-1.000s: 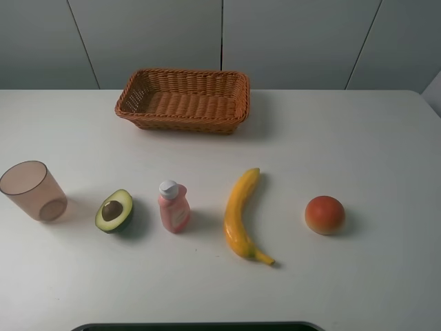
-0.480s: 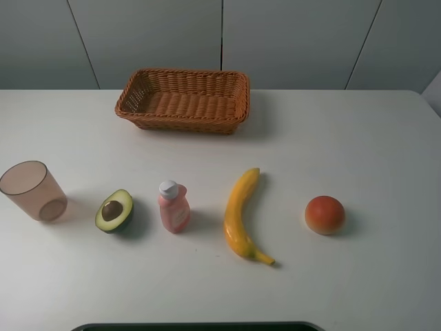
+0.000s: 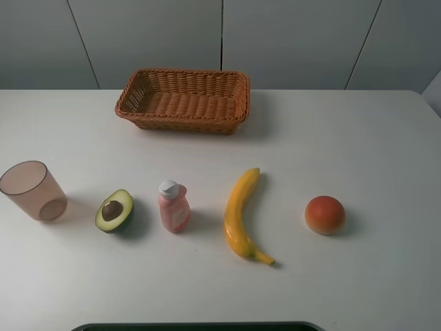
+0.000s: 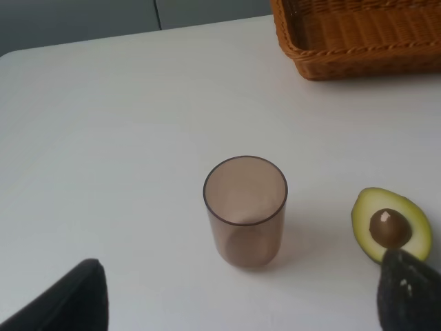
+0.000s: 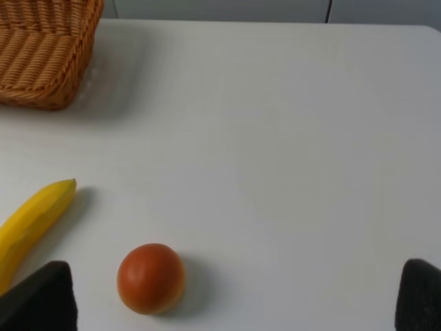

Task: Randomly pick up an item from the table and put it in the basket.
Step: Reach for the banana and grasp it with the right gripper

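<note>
The long curved yellow banana (image 3: 240, 214) lies on the white table (image 3: 344, 138) in the middle of the front row; its far end also shows in the right wrist view (image 5: 31, 221). The empty brown wicker basket (image 3: 183, 99) stands at the back centre, and its corners show in the left wrist view (image 4: 358, 34) and in the right wrist view (image 5: 41, 55). Neither gripper shows in the high view. The left gripper (image 4: 241, 303) is open, its fingertips (image 4: 69, 303) wide apart and well above the table. The right gripper (image 5: 234, 303) is open, its fingertips (image 5: 420, 296) wide apart and well above the table.
A translucent pinkish cup (image 3: 32, 190) stands at the front left. A halved avocado (image 3: 115, 211), a small pink bottle (image 3: 173, 206) and a round orange-red fruit (image 3: 324, 214) lie in the same row as the banana. A dark edge (image 3: 193, 326) runs along the table's front.
</note>
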